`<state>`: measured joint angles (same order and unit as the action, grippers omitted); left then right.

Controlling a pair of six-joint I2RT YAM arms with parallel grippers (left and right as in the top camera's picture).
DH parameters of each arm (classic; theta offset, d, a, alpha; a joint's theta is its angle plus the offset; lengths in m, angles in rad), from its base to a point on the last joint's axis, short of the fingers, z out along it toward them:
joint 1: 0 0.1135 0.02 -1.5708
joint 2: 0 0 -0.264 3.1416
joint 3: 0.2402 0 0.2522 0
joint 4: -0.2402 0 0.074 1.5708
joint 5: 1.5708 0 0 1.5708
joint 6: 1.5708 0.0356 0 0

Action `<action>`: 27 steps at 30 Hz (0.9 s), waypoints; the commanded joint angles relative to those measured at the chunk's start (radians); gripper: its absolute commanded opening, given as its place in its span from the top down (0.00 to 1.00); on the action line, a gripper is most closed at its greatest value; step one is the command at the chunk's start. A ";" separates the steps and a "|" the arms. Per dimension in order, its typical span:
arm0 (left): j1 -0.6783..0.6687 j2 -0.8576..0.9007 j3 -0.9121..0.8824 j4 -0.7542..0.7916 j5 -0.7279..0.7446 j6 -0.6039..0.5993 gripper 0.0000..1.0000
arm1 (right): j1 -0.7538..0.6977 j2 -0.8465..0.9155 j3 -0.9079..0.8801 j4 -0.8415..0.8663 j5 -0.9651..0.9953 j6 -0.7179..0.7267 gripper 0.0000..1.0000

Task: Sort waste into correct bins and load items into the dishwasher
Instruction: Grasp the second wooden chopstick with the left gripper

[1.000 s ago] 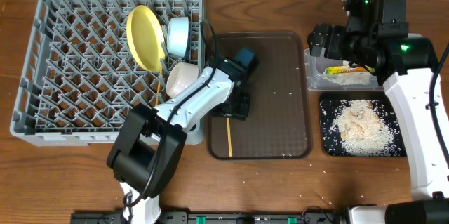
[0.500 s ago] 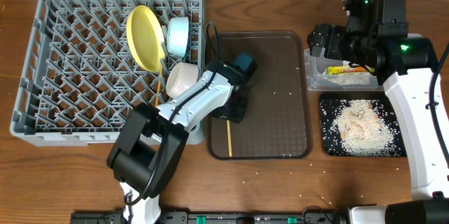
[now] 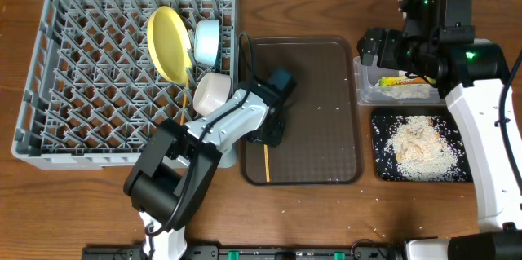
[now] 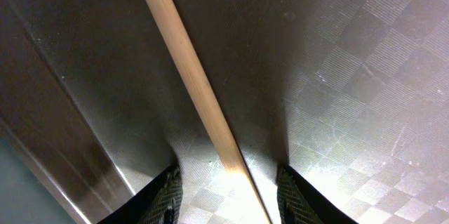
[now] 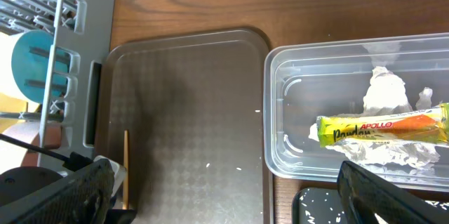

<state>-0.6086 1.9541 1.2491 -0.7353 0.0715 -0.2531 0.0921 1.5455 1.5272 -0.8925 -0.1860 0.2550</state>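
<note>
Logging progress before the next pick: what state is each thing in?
Plate, upright in rack.
Blue bowl, on edge in rack.
White bowl, tilted in rack.
Chopstick, flat on brown tray.
Wrapper, in clear bin.
Rice, heaped on black tray.
Left hand, open astride chopstick.
Right hand, open, empty.
</note>
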 commanded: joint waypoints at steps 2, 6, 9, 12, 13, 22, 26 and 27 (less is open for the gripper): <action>0.007 0.005 -0.031 0.002 -0.020 0.013 0.62 | 0.006 0.003 0.010 0.002 0.002 -0.005 0.01; 0.007 0.005 -0.041 0.017 -0.019 0.008 0.89 | 0.006 0.003 0.010 0.002 0.002 -0.005 0.01; 0.007 0.005 -0.041 0.017 -0.019 -0.006 0.92 | 0.006 0.003 0.010 0.002 0.002 -0.005 0.01; 0.007 0.004 -0.040 0.015 -0.009 -0.023 0.92 | 0.006 0.003 0.010 0.002 0.002 -0.005 0.01; 0.007 0.002 -0.037 0.011 -0.003 -0.023 0.92 | 0.006 0.003 0.010 0.002 0.002 -0.005 0.01; 0.012 -0.098 0.181 -0.138 -0.002 -0.024 0.93 | 0.006 0.003 0.010 0.002 0.002 -0.005 0.01; 0.038 -0.175 0.259 -0.199 -0.005 -0.002 0.92 | 0.006 0.003 0.010 0.002 0.002 -0.005 0.01; 0.049 -0.199 0.272 -0.216 -0.007 -0.001 0.93 | 0.006 0.003 0.010 0.002 0.002 -0.005 0.01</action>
<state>-0.5922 1.8595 1.4528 -0.9123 0.0750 -0.2642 0.0921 1.5455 1.5272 -0.8925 -0.1860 0.2550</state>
